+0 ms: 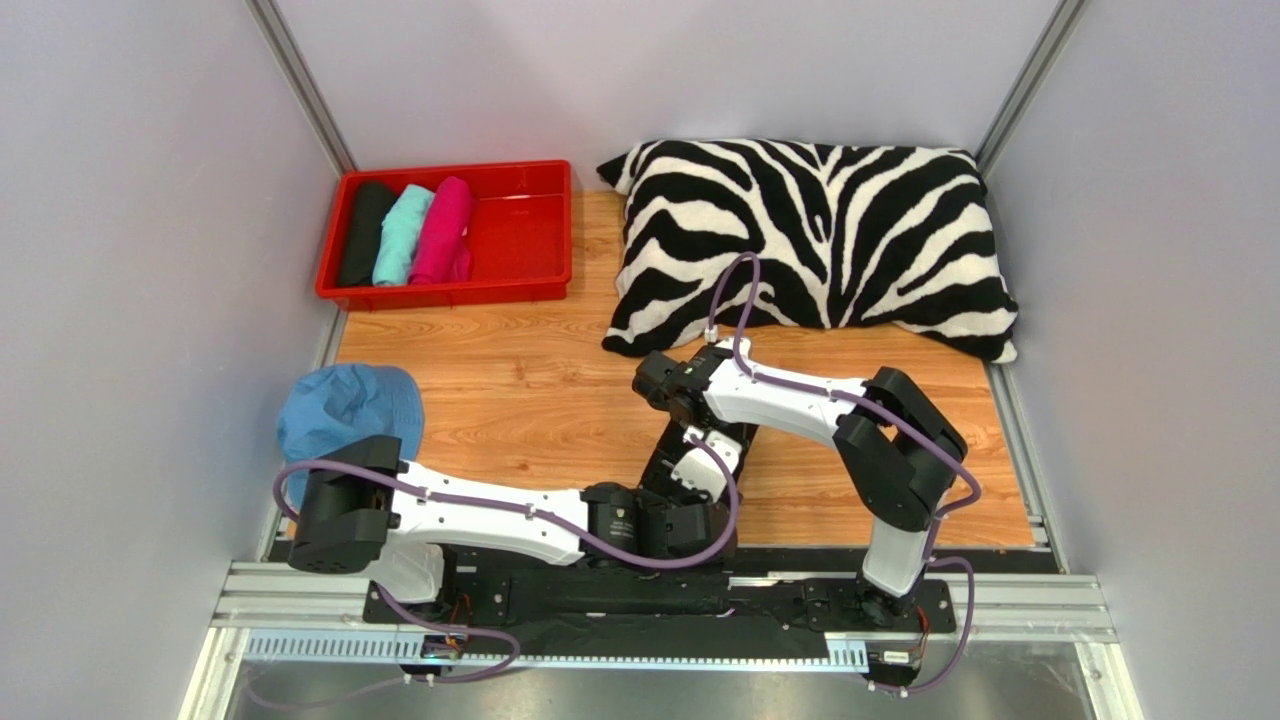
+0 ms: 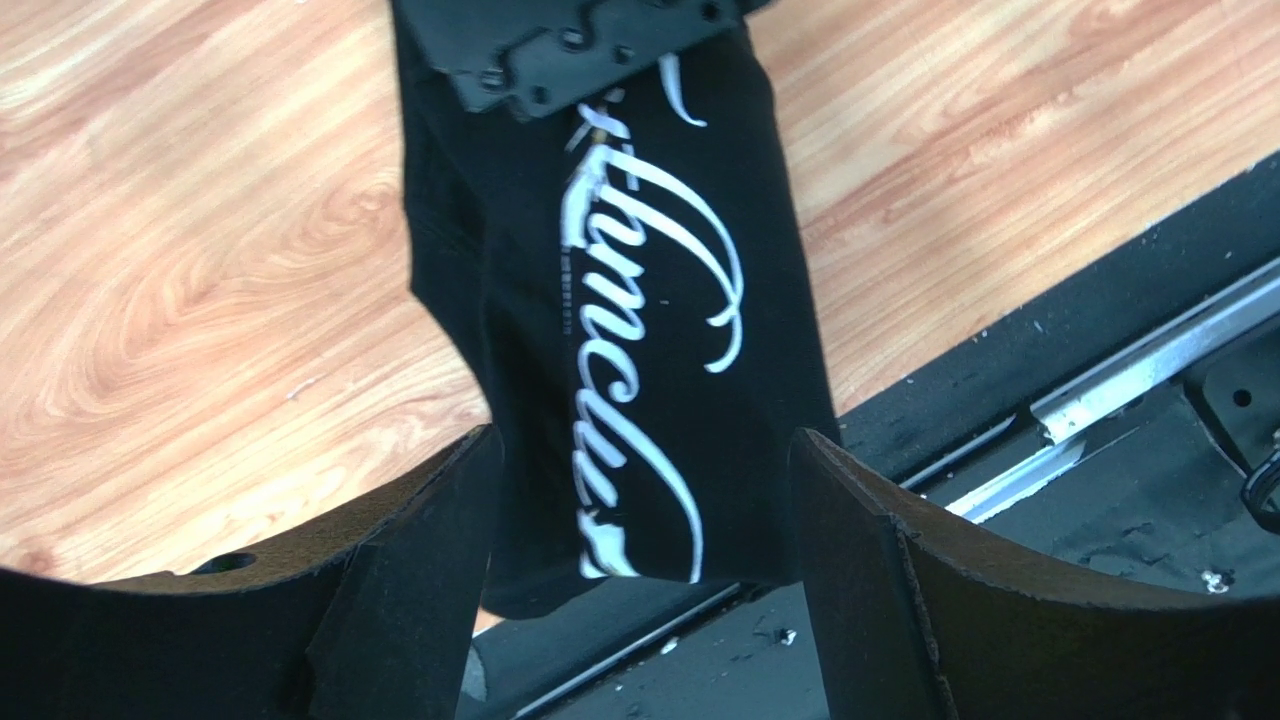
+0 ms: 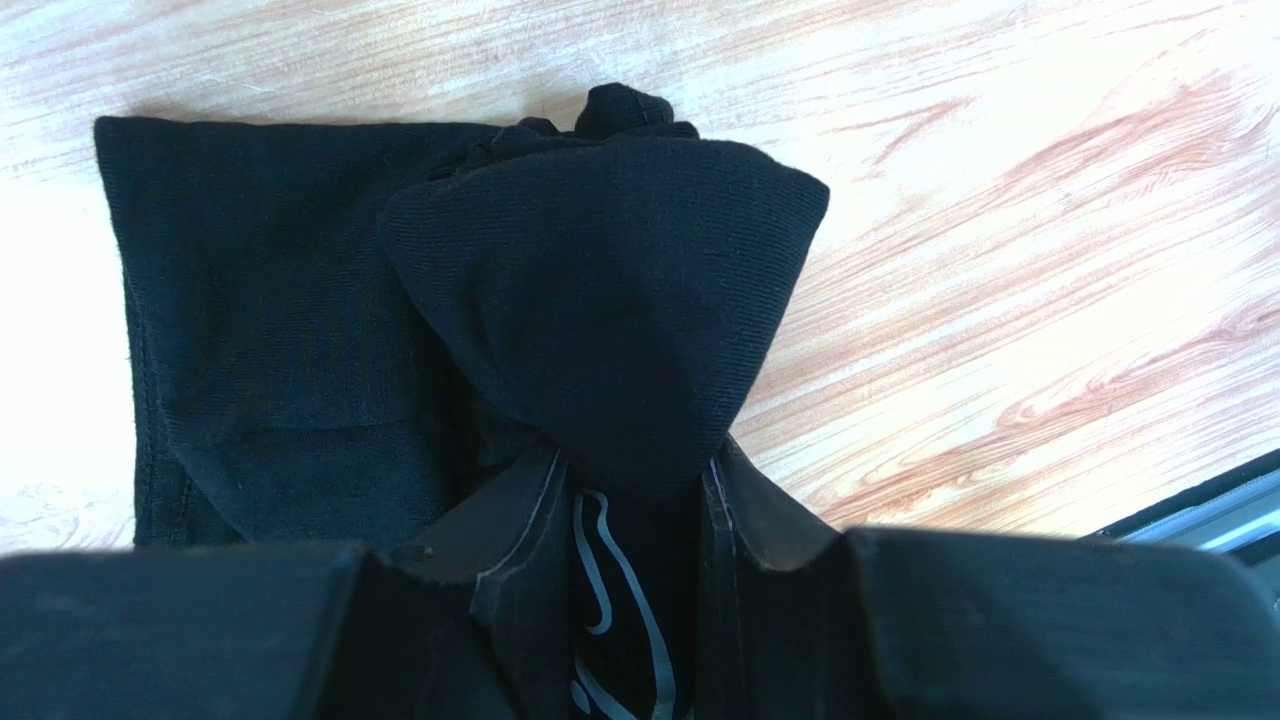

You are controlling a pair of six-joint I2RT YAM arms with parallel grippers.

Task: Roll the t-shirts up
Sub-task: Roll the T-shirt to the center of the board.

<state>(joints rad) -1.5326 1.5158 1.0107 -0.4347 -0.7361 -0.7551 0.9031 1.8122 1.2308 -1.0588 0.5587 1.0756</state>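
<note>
Pinching black t-shirt (image 3: pixel 601 300) with right gripper (image 3: pixel 631 473) at bench (image 2: pixel 181 300) near edge; left gripper (image 2: pixel 646 480) spread wide astride it; white cursive print (image 2: pixel 646 345) only partly legible.

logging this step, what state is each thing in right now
printed black t-shirt: folded narrow, not yet rolled
right tool: shut on the printed black t-shirt
left tool: open, straddling it
plain black t-shirt, teal t-shirt, pink t-shirt: rolled, in red tray
</note>
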